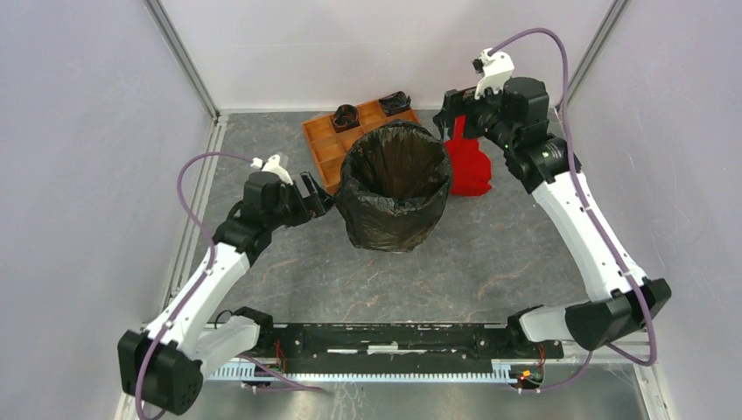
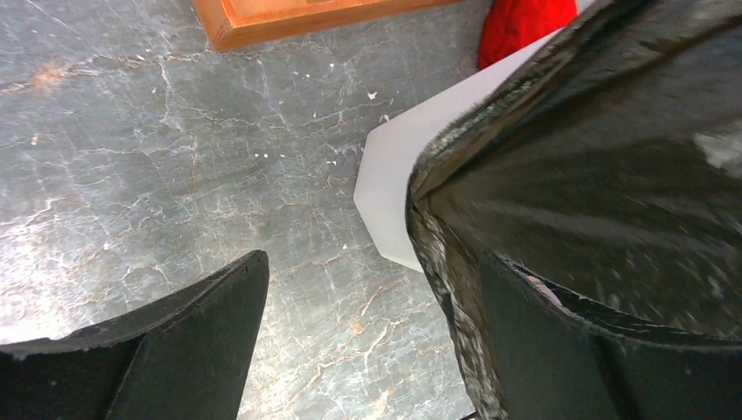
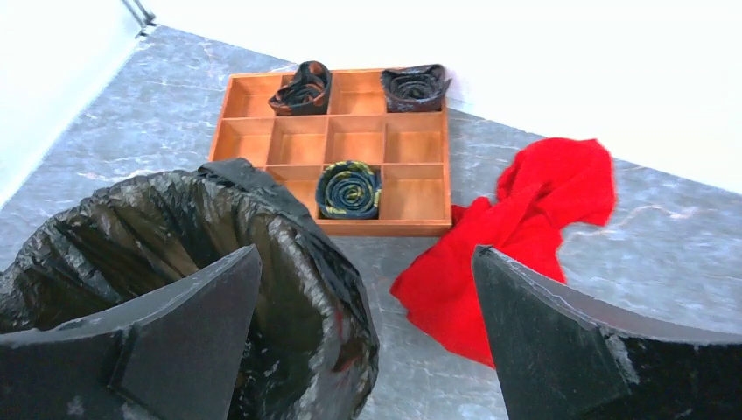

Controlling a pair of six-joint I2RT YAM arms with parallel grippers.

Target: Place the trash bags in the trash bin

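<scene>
The black trash bag (image 1: 394, 162) sits in the middle of the top view. It lines the white trash bin (image 2: 389, 184) and folds down over its rim. Both pincers are spread wide and hold nothing. The left pincer (image 2: 376, 262) is close by the bin's left side, one finger right next to the bag. It could snag the thin plastic and pull the bag off, or tip the bin. The right pincer (image 3: 366, 262) hangs at the upper right near the red cloth (image 1: 468, 166).

Grey marbled table (image 1: 490, 262), white bin (image 2: 389, 175) sheathed in black bag (image 1: 394, 188), orange tray (image 1: 324, 144) behind, red cloth (image 1: 468, 166) beside
</scene>
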